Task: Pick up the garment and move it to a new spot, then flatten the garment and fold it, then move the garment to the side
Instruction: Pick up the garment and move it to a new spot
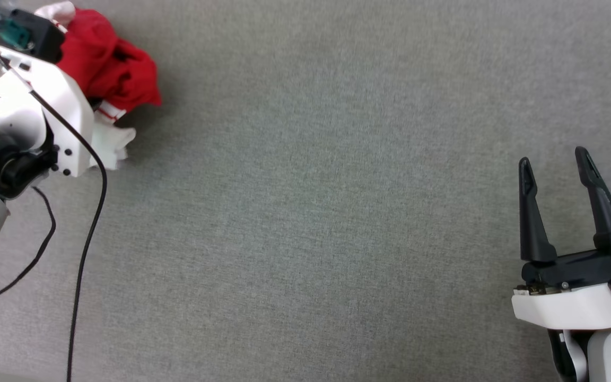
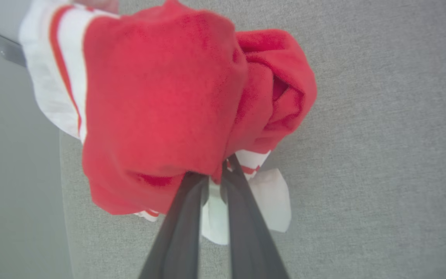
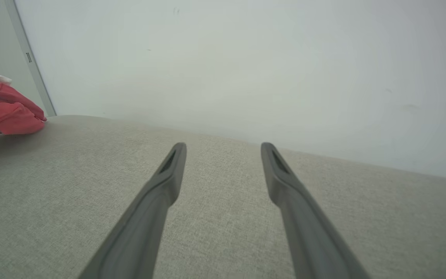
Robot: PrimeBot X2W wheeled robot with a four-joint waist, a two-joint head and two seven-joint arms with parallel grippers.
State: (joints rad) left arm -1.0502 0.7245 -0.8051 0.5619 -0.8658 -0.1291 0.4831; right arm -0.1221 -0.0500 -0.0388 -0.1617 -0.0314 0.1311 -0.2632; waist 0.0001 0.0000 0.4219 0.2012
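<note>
- Left hand [image 2: 215, 179]: two dark fingers set almost together, pinching a fold of the garment [image 2: 161, 108] at the seam between red cloth and a white sleeve. In the head view its white forearm [image 1: 40, 106] covers the grip.
- Tabletop [image 1: 311, 212]: grey woven covering, with a broad bare stretch between the two hands. In the left wrist view its left edge runs just beside the garment. In the right wrist view its far edge meets a pale wall [image 3: 246, 58].
- Garment [image 1: 109, 69]: a crumpled red heap at the far left corner of the tabletop, close to both edges. A white sleeve [image 1: 114, 143] with thin red stripes spills from under it onto the grey surface.
- Right hand [image 1: 560, 175]: fingers spread wide with nothing between them, over the near right of the tabletop and well apart from the garment.
- Black cable [image 1: 90, 223]: hangs from the left forearm and trails across the near left of the tabletop.
- Metal strip [image 3: 33, 66]: a slim upright piece at the left side of the wall, behind the garment.
</note>
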